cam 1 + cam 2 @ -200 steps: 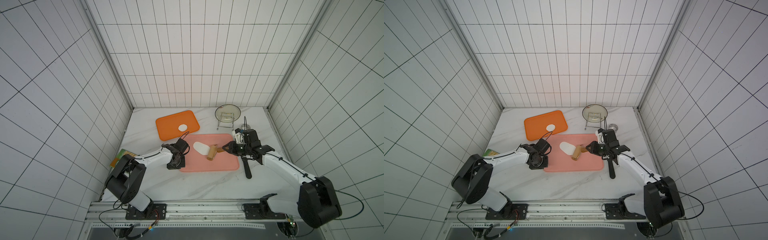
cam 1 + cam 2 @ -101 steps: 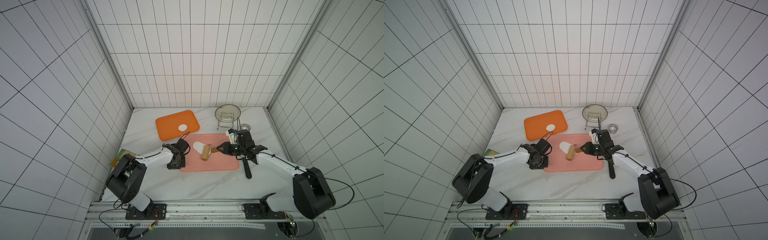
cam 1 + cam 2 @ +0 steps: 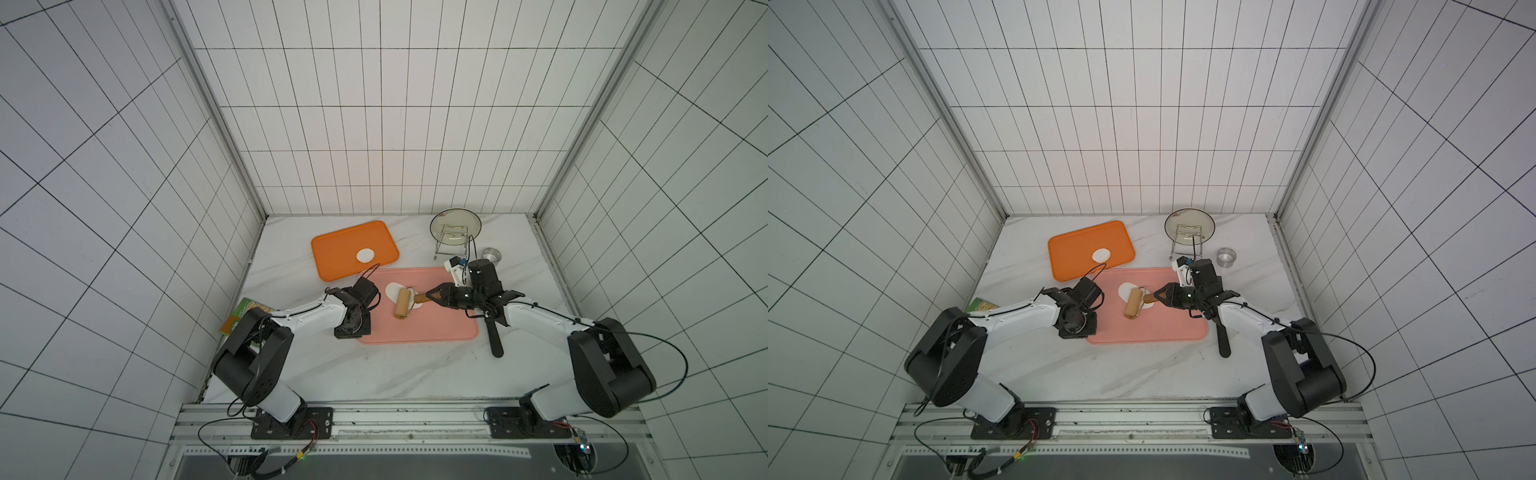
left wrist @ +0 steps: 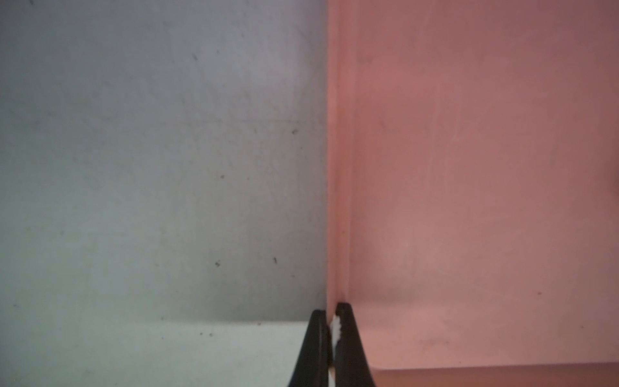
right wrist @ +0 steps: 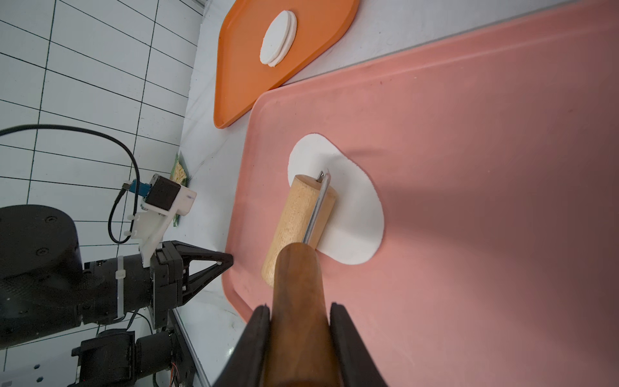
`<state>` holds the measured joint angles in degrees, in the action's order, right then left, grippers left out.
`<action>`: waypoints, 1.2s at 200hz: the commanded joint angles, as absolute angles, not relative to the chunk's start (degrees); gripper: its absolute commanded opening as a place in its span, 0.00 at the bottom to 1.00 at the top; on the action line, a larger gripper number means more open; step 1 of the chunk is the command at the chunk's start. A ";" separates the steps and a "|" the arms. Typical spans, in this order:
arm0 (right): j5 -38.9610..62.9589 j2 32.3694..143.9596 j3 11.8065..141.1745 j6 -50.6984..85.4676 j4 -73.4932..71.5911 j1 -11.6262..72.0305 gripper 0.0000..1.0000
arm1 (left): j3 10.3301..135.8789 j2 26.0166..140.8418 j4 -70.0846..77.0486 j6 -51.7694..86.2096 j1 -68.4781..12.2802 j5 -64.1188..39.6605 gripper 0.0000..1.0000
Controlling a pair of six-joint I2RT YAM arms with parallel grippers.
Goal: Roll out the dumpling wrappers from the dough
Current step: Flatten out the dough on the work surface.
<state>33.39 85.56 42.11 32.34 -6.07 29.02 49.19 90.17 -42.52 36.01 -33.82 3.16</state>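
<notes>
The dough (image 3: 391,291) (image 3: 1124,291) (image 5: 351,207) is a flat white oval on the pink board (image 3: 436,328) (image 3: 1163,328) (image 5: 469,167) (image 4: 469,167). A wooden roller (image 3: 402,309) (image 3: 1133,309) (image 5: 294,221) lies across its near-left part. My right gripper (image 3: 434,296) (image 3: 1163,296) (image 5: 299,306) is shut on the roller's dark handle. My left gripper (image 3: 352,330) (image 3: 1077,330) (image 4: 330,308) is shut on the board's left rim. Two stacked round dumpling wrappers (image 3: 365,255) (image 3: 1101,254) (image 5: 278,37) rest on the orange tray (image 3: 340,249) (image 3: 1075,249) (image 5: 241,67).
Behind the right arm stand a steel ring (image 3: 491,254) (image 3: 1226,257) and a glass lid on a wire rack (image 3: 455,226) (image 3: 1189,226). A black tool handle (image 3: 494,340) (image 3: 1224,340) lies right of the board. A green packet (image 3: 245,318) (image 3: 982,305) sits by the left wall.
My right gripper has pushed the roller leftward from the dough's right edge onto the dough. The left arm has stayed where it was, still clamped on the board's rim.
</notes>
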 commanded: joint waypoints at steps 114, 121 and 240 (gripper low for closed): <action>23.62 99.48 45.74 36.93 -1.48 32.52 0.00 | 48.08 92.20 -42.10 36.56 -33.53 7.38 0.00; 23.71 99.57 45.75 37.14 -1.55 32.53 0.00 | 48.08 92.20 -42.07 36.56 -33.51 7.38 0.00; 19.47 85.78 35.07 31.66 12.99 23.31 0.00 | 47.33 91.34 -42.28 36.65 -29.97 7.72 0.00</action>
<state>34.26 84.16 39.40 35.73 -7.64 26.09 48.90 89.89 -42.26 35.94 -32.01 0.71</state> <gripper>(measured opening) 0.290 0.050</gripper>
